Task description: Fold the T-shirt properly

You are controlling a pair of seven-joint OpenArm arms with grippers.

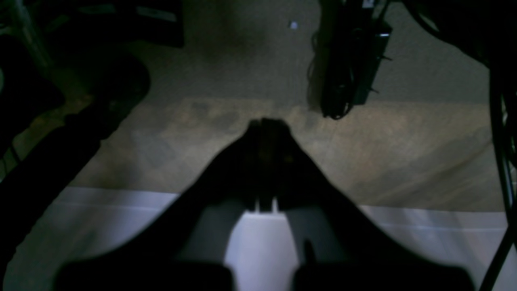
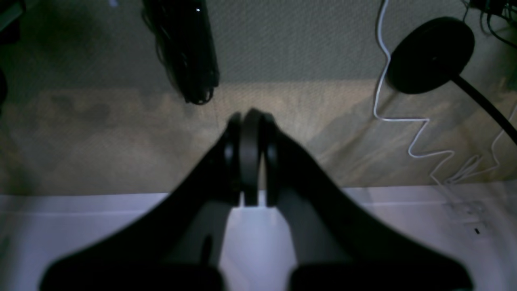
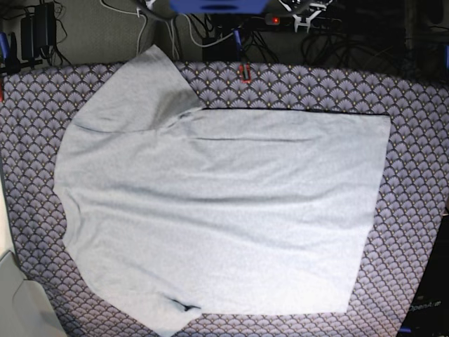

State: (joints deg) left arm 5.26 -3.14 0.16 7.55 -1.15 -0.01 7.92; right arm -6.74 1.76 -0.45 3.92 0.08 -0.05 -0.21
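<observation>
The light-grey T-shirt lies spread flat on the purple-grey scallop-patterned tablecloth. One sleeve points to the upper left, the other to the lower left, and the hem is at the right. No lettering shows. Neither arm appears in the base view. My left gripper is shut and empty, seen over beige floor in the left wrist view. My right gripper is shut and empty, likewise over floor. The shirt does not show in either wrist view.
A dark bundle of cables and a box hangs beyond the left gripper. A similar dark bundle, a white cable and a black round base lie beyond the right gripper. Cables and gear crowd the table's far edge.
</observation>
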